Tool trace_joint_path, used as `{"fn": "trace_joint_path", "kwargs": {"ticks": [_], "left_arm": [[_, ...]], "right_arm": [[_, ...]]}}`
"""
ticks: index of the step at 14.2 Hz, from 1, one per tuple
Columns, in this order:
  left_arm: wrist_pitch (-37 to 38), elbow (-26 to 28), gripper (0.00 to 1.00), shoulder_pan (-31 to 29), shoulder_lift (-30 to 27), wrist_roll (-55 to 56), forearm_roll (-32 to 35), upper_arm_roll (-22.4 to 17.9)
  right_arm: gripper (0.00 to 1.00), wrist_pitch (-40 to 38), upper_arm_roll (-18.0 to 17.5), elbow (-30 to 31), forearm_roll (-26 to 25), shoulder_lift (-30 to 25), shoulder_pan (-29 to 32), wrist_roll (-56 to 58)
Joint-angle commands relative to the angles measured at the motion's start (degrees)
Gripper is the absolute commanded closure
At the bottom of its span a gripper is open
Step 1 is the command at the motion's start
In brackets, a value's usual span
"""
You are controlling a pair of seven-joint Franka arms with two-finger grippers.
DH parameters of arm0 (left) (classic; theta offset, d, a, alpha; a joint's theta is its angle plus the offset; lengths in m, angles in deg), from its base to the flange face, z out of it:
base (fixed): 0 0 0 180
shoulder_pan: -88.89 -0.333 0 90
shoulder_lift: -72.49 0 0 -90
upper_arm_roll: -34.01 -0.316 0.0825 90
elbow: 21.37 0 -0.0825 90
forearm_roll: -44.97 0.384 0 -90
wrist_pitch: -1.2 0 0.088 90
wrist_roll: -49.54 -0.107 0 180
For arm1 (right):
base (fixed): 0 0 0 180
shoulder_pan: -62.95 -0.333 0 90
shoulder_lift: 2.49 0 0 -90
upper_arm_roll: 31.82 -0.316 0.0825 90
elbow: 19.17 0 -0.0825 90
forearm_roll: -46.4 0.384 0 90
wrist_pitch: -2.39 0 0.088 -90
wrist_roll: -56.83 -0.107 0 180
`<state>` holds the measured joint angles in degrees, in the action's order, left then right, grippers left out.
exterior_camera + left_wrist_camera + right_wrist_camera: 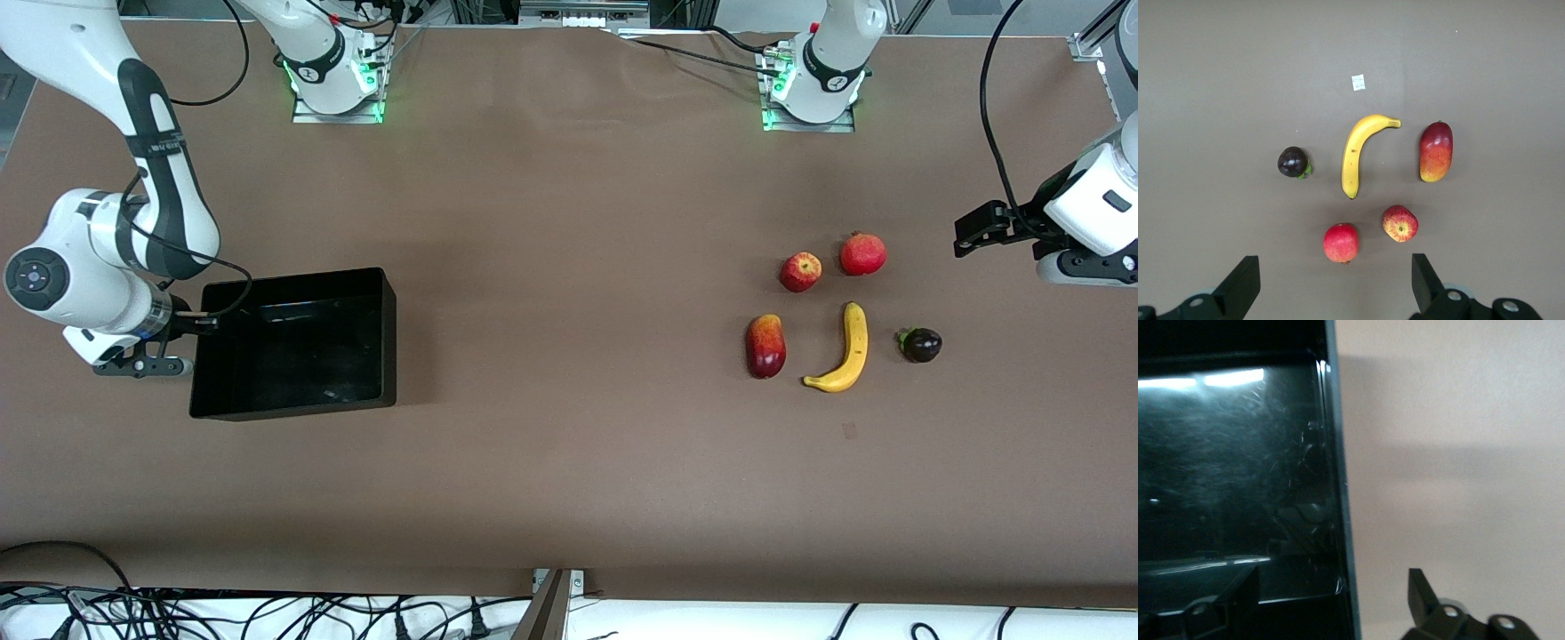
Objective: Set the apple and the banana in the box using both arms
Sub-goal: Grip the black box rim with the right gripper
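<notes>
Both fruits sit untouched on the surface (569, 462), so nothing is boxed yet. The apple (801, 271) lies beside the plain red round fruit (862, 254), toward the left arm's end. The banana (845, 351) lies nearer the front camera than the apple, between the mango (765, 346) and a dark purple fruit (921, 345). The box (388, 338) stands empty at the right arm's end, well apart from the fruit.

My left pincer (1333, 287) hangs spread and empty over the surface just by the cluster. My right pincer (1331, 600) is spread too, with the box's wall at the right arm's end running between its fingers, not pinched.

Risks as I see them:
- Grabbing the wrong red fruit. It lies just beside the apple and looks similar.
- The apple is round, so an off-centre squeeze could send it rolling.
- The banana is curved. A grip near a tip may let it swing or slip.
- Descending fingers could knock the mango or the purple fruit.
- The right pincer could drag or tip the box if it lifts carelessly.
- It's a long carry to the box, so a loose hold means a drop.
</notes>
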<state>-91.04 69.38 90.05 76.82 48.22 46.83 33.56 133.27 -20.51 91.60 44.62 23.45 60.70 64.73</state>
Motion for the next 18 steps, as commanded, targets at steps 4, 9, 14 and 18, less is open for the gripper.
{"fn": "trace_joint_path", "kwargs": {"ticks": [4, 9, 14, 18], "left_arm": [[1.2, -2.2, 0.0, 0.2, 0.9, 0.2, -0.7, -0.2], [1.2, -2.4, 0.0, 0.0, 0.8, 0.2, -1.0, -0.2], [1.2, -2.3, 0.0, 0.0, 0.9, 0.2, -1.0, -0.2], [1.2, -2.3, 0.0, -0.1, 0.9, 0.2, -1.2, -0.2]], "right_arm": [[0.94, 1.2, -0.4, 2.2, 6.6, 0.5, 2.4, 8.3], [1.0, -2.3, -2.4, -1.6, 7.5, -0.6, 2.0, 8.7], [1.0, -15.8, -7.6, -14.2, 9.9, -1.2, -0.6, 6.8], [1.0, -23.1, -7.7, -21.6, 10.0, -0.7, -12.4, -10.0]]}}
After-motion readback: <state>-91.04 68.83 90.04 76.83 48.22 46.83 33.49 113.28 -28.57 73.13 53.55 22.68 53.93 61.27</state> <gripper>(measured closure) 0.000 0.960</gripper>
